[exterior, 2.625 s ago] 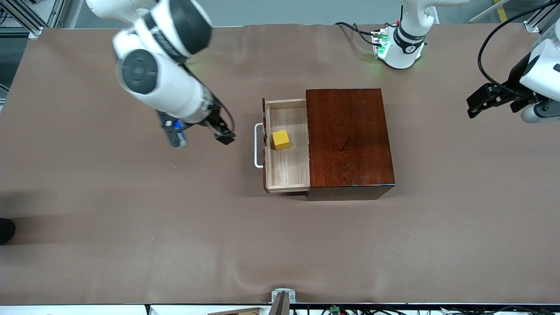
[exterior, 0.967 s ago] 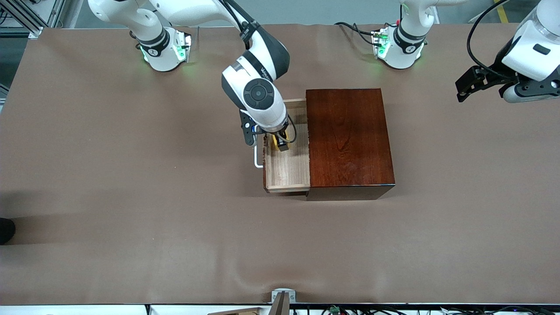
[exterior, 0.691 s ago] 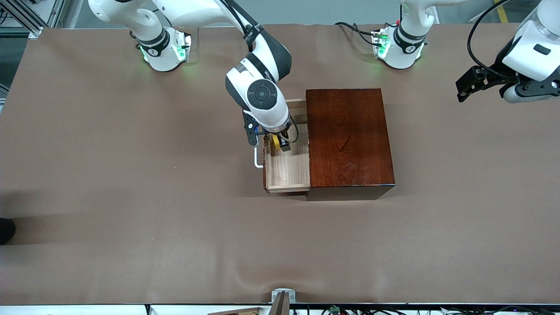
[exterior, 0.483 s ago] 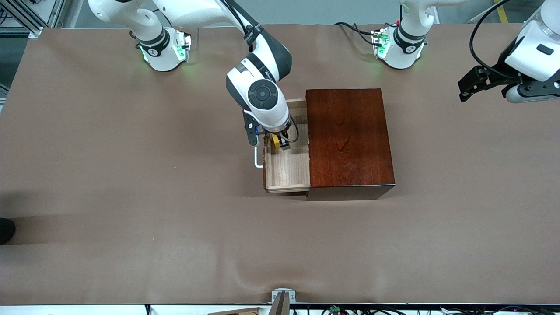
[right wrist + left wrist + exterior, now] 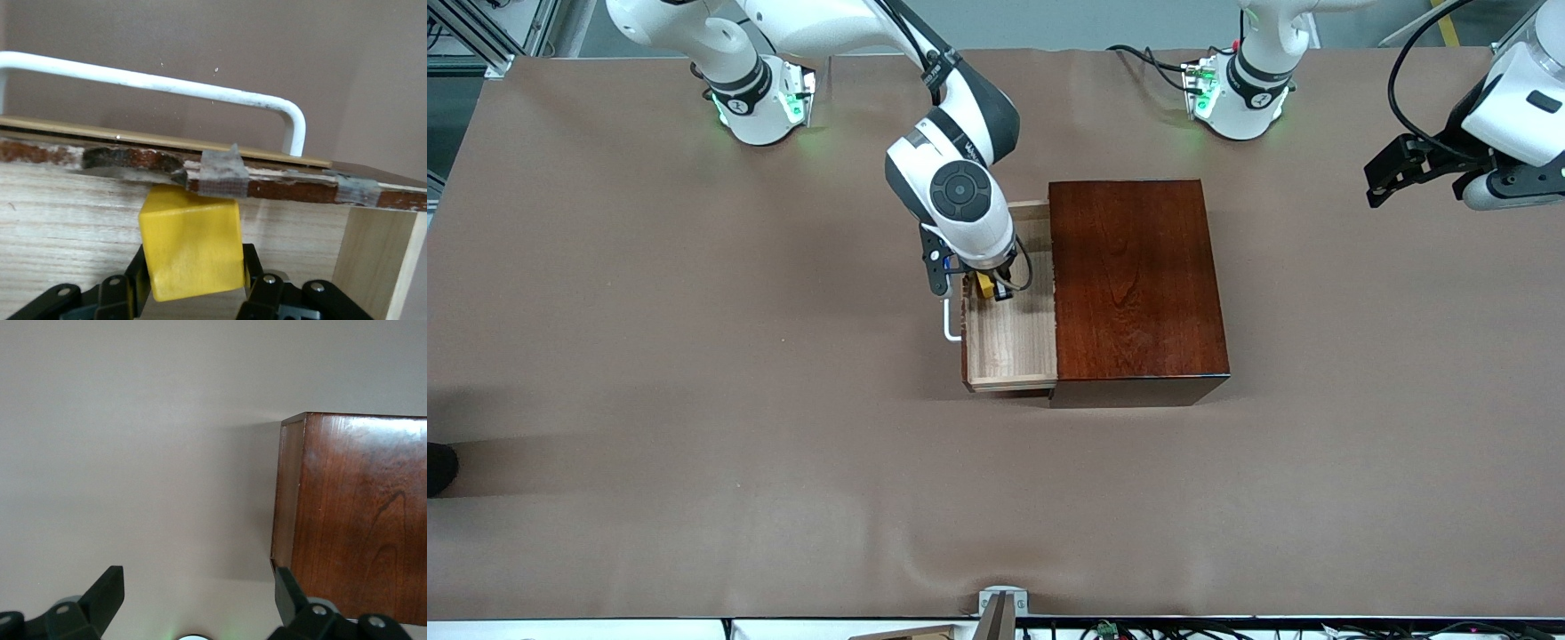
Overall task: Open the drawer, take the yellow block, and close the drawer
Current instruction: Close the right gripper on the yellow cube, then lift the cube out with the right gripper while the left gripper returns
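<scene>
Right gripper (image 5: 991,290) reaches down into the open drawer (image 5: 1009,342), its two fingers clamped on opposite faces of the yellow block (image 5: 985,284). From the right wrist view, the black fingers (image 5: 139,280) press the cube (image 5: 191,243) from both sides, and the block sits close against the drawer's front wall, where the edge is chipped and patched with grey tape (image 5: 221,173). Just outside that wall runs the white handle (image 5: 160,83).

Taking the middle of the wooden box (image 5: 1136,280) as the clock's centre in the front view, the drawer juts out at 9 o'clock, toward the right arm's end of the table (image 5: 694,400), and is pulled out far enough to show its pale wood lining. Within the drawer, the block lies in the half farther from the front camera, at about 10 o'clock from the tray's middle, near the handle wall. Only the end of the handle nearer the camera shows in the front view; the arm covers the remainder.

Left gripper (image 5: 1380,182) hangs over bare table at about 2 o'clock from the box, toward the left arm's end, waiting. Its fingers (image 5: 107,595) stand spread apart with nothing between them, and the left wrist view looks down on a corner of the box (image 5: 353,520).
</scene>
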Motion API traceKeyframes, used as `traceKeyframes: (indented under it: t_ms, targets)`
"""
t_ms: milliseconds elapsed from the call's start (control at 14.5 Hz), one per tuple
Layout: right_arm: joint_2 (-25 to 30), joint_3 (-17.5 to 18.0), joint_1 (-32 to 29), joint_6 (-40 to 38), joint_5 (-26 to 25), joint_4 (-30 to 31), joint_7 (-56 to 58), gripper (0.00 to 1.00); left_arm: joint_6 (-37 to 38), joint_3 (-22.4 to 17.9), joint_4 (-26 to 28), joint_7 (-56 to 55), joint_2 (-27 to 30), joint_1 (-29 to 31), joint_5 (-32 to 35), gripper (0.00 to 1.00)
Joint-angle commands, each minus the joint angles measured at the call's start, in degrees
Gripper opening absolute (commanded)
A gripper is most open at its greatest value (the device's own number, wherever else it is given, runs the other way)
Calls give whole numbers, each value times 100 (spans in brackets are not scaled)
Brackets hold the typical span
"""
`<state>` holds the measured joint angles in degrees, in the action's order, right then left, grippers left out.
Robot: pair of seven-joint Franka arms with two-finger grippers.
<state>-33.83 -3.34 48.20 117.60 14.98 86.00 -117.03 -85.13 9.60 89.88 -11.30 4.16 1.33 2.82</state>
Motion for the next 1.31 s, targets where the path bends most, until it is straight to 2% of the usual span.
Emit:
traceKeyframes:
  t_ms: [0,345,760,898,1036,1243]
  targets:
    - [34,-52,23,-200,-118,-240,-162,10,84,42,-31,172,103,95,-132,100]
    - [25,-52,-91,-422,-57,-619,-311,9,84,68,-32,268,94,86,-202,100]
    - [78,-35,-529,-1132,-30,-1040,-215,8,163,42,-32,558,103,95,-308,100]
    - [78,0,-785,-1545,-22,-1313,108,8,181,42,-32,550,103,95,-308,100]
    - [113,-52,-890,-1617,-30,-1331,600,1,172,112,-84,497,103,52,-334,100]
    - [122,-52,-1181,-1678,-83,-1314,1260,0,172,121,-137,471,94,16,-396,100]
